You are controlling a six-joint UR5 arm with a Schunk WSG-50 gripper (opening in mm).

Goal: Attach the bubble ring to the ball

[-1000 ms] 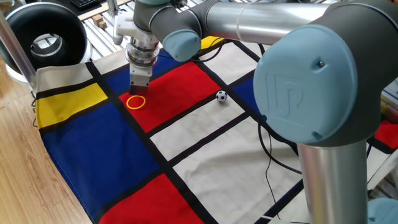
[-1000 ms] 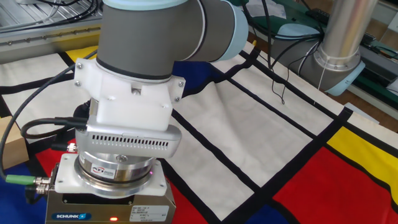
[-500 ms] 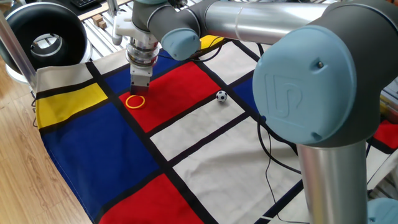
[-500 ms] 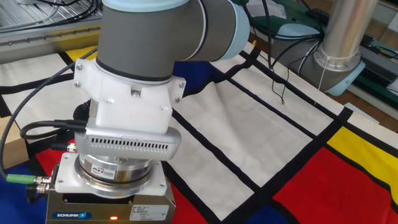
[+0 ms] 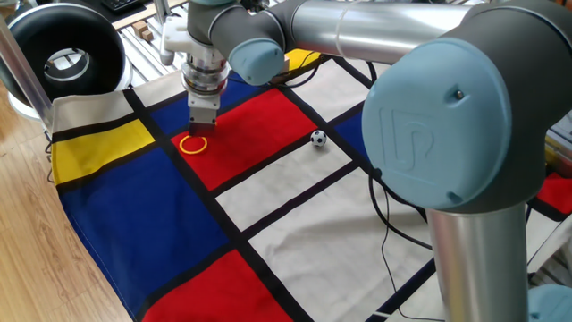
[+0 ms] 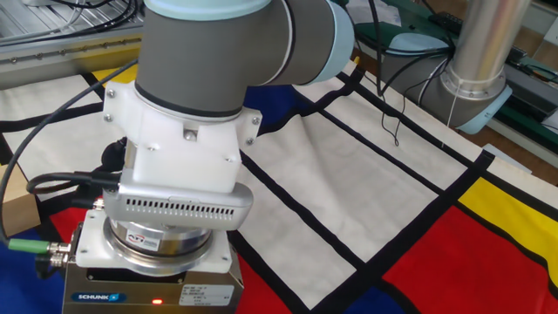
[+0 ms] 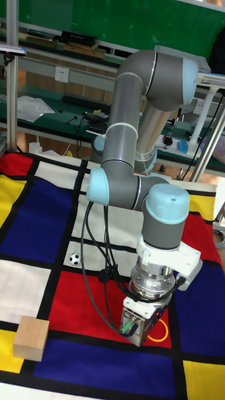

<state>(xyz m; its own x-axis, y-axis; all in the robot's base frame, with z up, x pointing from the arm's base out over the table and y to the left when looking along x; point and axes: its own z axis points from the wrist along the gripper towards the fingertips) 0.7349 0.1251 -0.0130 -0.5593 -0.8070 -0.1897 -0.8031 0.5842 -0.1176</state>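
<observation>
The bubble ring [image 5: 193, 144] is a thin yellow loop low over a red square at the cloth's left side. My gripper [image 5: 198, 131] points straight down at the loop's far edge, where the handle sits, and looks shut on it. In the tall fixed view the bubble ring [image 7: 160, 331] peeks out to the right of my gripper [image 7: 142, 336]. The ball [image 5: 318, 139], tiny and black-and-white, rests at the red square's right edge, well apart from the ring. It also shows as the ball [image 7: 75, 259] on a white square. The other fixed view hides both behind the wrist.
A tan wooden cube [image 7: 31, 338] sits near the cloth's front left corner. A black round device [image 5: 64, 46] stands beyond the cloth's far left edge. A thin black cable [image 5: 386, 234] trails across a white square. The arm's big joint [image 5: 447, 116] blocks much of the right.
The gripper has drifted slightly right, and the ring has shifted slightly left. The ball has not moved.
</observation>
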